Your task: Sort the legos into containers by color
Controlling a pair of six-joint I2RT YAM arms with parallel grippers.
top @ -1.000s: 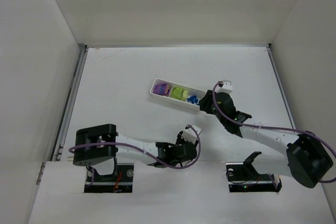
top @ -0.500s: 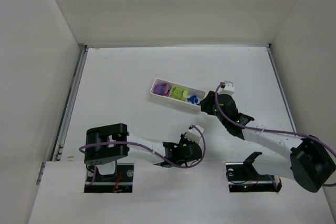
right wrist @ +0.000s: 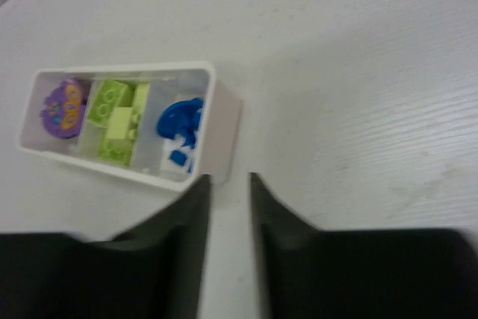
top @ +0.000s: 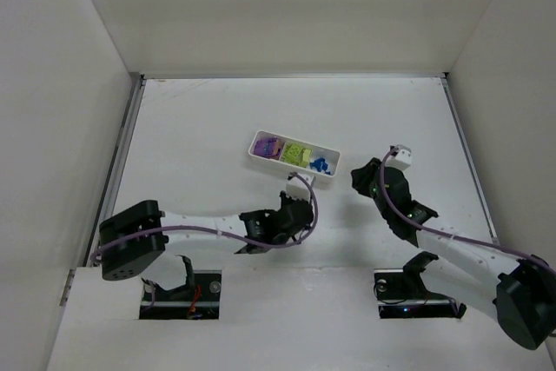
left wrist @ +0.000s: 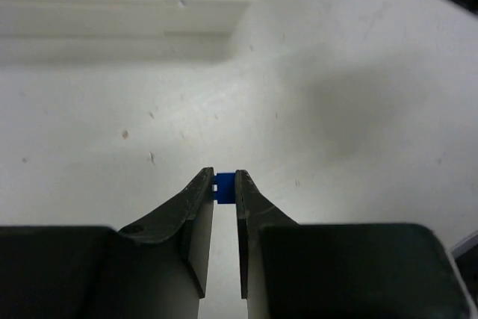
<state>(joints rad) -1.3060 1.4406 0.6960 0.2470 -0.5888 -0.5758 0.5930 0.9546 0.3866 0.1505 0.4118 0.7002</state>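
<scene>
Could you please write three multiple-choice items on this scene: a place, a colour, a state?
1. Which tray compartment holds blue pieces? A the end one beside the yellow-green bricks; B the middle; C the purple brick's.
2. What colour is the piece in the left tool? A purple; B blue; C yellow-green.
3. The right tool is: A gripping a brick; B inside the tray; C empty.
Answers: A, blue sits at the end; B, blue shows between its fingertips; C, only table shows between its fingers.
</scene>
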